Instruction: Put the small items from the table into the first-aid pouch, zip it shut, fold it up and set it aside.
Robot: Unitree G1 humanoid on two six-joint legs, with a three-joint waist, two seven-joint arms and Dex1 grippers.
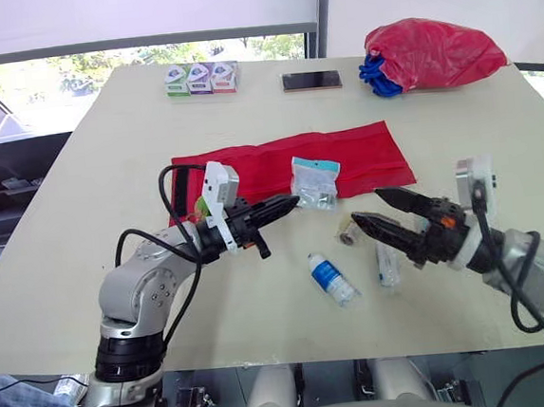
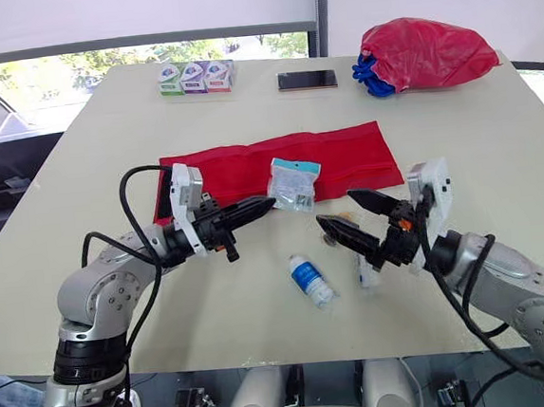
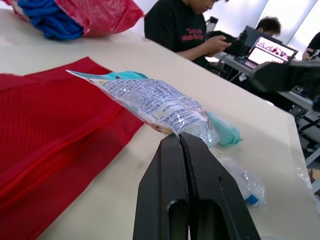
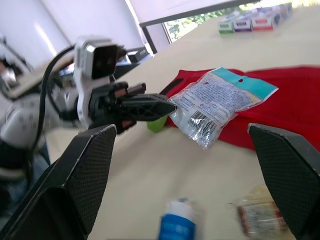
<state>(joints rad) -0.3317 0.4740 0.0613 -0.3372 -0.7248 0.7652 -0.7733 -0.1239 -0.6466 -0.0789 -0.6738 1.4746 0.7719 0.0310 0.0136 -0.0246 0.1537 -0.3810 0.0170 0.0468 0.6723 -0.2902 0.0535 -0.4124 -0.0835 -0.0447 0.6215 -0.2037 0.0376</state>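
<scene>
Packing looks barely begun. The flat red fabric first-aid pouch [image 1: 363, 153] lies spread out on the pale table [image 1: 108, 180], and I cannot tell whether its zip is open.

The left gripper [image 1: 289, 202] has its two black fingers pressed together on a corner of the clear plastic packet with a teal header [image 1: 316, 181]. It holds the packet tilted over the pouch's near edge, probably so it can be slid into an opening rather than dropped flat. The right gripper [image 1: 368, 207] hangs just off the pouch's near edge, jaws spread wide with nothing between them. It seems ready either to steady the pouch or to take the next item.

On the near side of the pouch three more items wait: a small tan bandage roll [image 1: 348, 233], a small clear bottle with a blue label [image 1: 332, 277] and a slim clear-wrapped tube [image 1: 385, 265]. Well beyond the pouch's far side sit three small printed boxes [image 1: 201, 78], a dark flat phone [image 1: 312, 81] and a bulging red plastic bag [image 1: 430, 52], which are likely no part of the job.
</scene>
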